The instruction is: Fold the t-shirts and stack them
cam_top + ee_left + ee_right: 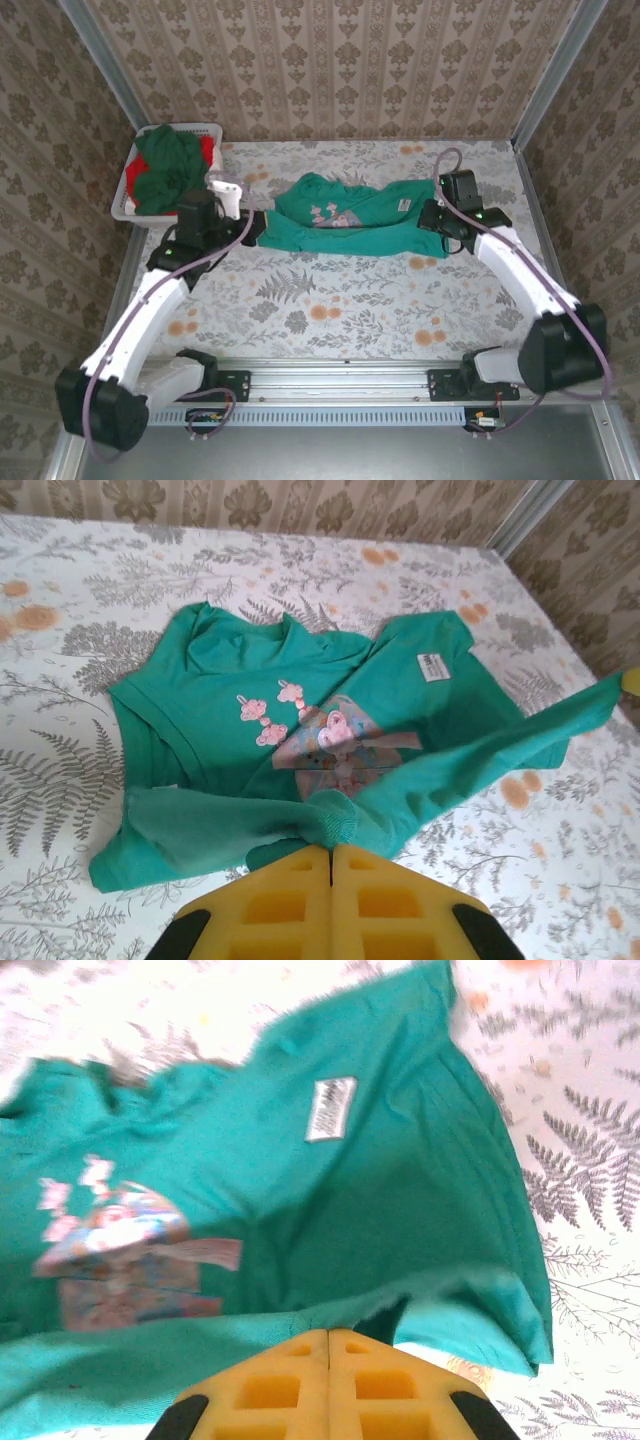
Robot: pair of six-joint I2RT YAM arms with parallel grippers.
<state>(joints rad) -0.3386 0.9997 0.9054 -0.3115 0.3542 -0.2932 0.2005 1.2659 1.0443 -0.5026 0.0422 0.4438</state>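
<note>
Grasp step of folding: left end effector (330, 852) and right end effector (328, 1335) each pinch shut on an edge of the teal t-shirt (350, 215), which next probably needs lifting taut together.

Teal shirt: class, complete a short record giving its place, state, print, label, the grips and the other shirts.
place: teal shirt on the table
state: unfolded, crumpled
print: pink-grey, facing up
label: white, showing
left gripper: shut on its edge
right gripper: shut on its edge
others: green shirt and red shirt in the basket
</note>
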